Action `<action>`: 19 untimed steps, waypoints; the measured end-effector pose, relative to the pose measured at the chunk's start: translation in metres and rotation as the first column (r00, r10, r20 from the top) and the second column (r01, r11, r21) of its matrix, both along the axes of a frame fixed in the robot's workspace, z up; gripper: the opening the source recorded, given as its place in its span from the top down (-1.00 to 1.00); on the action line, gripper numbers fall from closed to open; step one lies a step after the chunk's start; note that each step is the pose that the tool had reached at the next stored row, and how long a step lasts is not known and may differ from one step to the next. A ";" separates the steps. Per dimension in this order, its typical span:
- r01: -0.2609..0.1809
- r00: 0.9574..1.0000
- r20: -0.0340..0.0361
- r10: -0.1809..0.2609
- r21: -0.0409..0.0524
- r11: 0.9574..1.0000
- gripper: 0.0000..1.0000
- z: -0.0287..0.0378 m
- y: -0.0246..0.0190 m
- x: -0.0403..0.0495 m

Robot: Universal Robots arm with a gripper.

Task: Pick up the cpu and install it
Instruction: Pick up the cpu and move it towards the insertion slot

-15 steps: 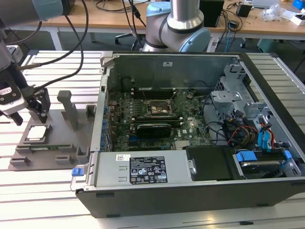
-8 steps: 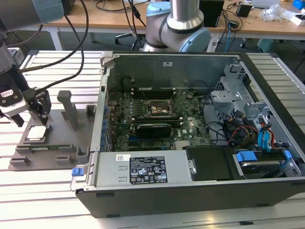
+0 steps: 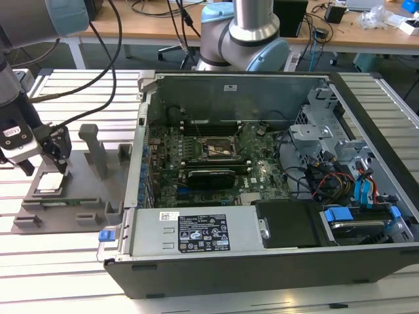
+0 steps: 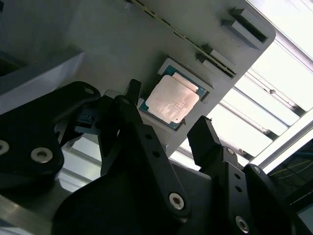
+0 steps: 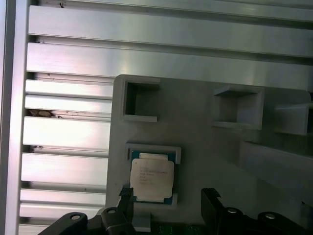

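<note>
The cpu (image 3: 51,182) is a small silver-topped square chip lying flat in a recess of the grey fixture plate (image 3: 72,199), at the exterior view's left. My gripper (image 3: 44,163) hovers just above it, open, its dark fingers apart. In the second wrist view the cpu (image 4: 171,100) lies between and beyond the two black fingers (image 4: 203,134), untouched. The first wrist view shows the cpu (image 5: 151,177) in its pocket, with the gripper (image 5: 167,192) spread at either side of it. The socket (image 3: 219,149) sits on the motherboard inside the open computer case (image 3: 196,229).
Upright grey posts (image 3: 95,147) stand on the fixture plate between my gripper and the case wall. The plate rests on a ribbed aluminium table (image 3: 59,261). Cables (image 3: 98,78) hang from the arm. The arm's base (image 3: 245,33) stands behind the case.
</note>
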State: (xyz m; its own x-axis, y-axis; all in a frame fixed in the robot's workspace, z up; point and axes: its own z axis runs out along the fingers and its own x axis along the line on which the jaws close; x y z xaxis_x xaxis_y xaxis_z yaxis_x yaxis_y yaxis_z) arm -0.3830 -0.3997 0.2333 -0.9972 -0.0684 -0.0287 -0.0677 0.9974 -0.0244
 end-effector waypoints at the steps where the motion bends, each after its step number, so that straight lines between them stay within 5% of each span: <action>1: 0.000 1.000 0.000 0.000 0.000 1.000 -0.33 -0.0004 0.0000 0.0000; 19: 0.000 1.000 0.000 0.000 0.000 1.000 -0.33 -0.0122 0.0000 0.0000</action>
State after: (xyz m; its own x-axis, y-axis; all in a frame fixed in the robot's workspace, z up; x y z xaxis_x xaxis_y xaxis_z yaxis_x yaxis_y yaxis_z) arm -0.3830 -0.3997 0.2211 -0.9972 -0.0684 -0.0287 -0.0678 0.9974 -0.0244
